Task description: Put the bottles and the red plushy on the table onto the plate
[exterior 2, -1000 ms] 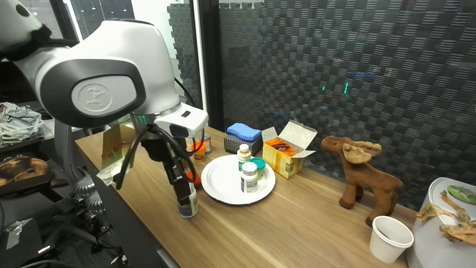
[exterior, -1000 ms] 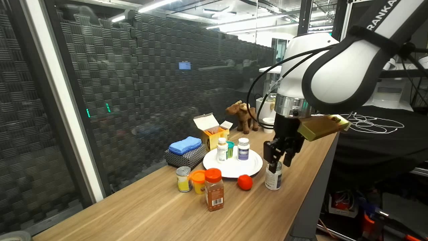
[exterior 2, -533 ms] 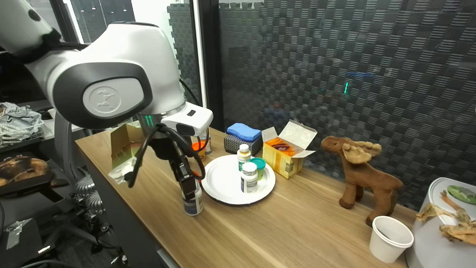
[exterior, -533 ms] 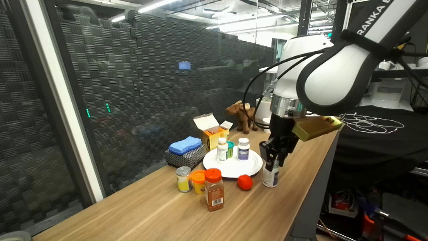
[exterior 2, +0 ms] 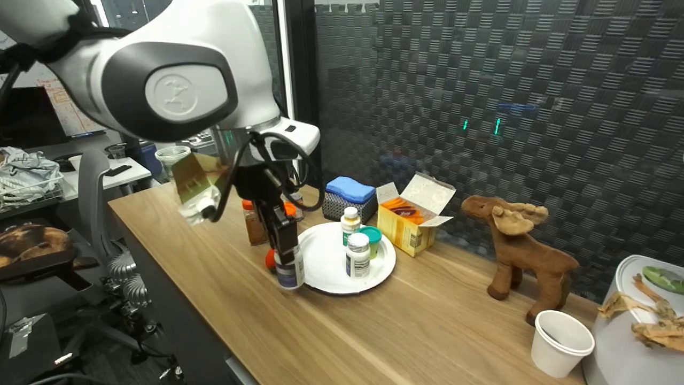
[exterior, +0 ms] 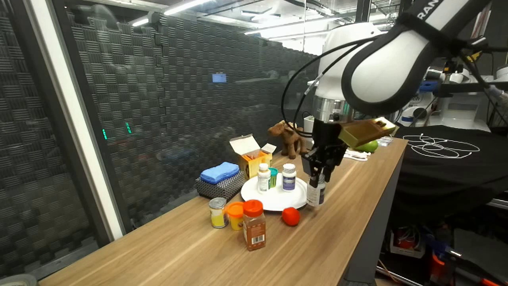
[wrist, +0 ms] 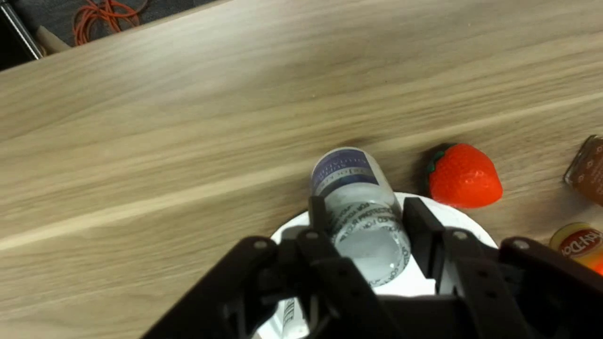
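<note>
The tool (wrist: 366, 212) was clasped round the upper end of a white bottle (exterior: 316, 195), probably so that the base hung free and could meet the plate (exterior: 274, 202) first. Its body hung directly below the tool, roughly upright, and seemed clear of the table (exterior: 309, 254). In an exterior view it overlapped the plate's right edge, though whether the two touched could not be told; a short move left looked called for. A purple-labelled bottle (exterior: 289, 178), a green-labelled bottle (exterior 2: 350, 227) and a green-capped jar (exterior 2: 373, 234) stood grouped on the plate's far part, presumably to keep its near part for more. The red plushy (exterior: 291, 216) lay on the table to the left of the tool and nearer, just beside the plate. Farther left were a red-capped jar (exterior: 254, 226) and an orange-capped tub (exterior: 235, 216), both well apart from the tool and probably due to go on the plate later.
</note>
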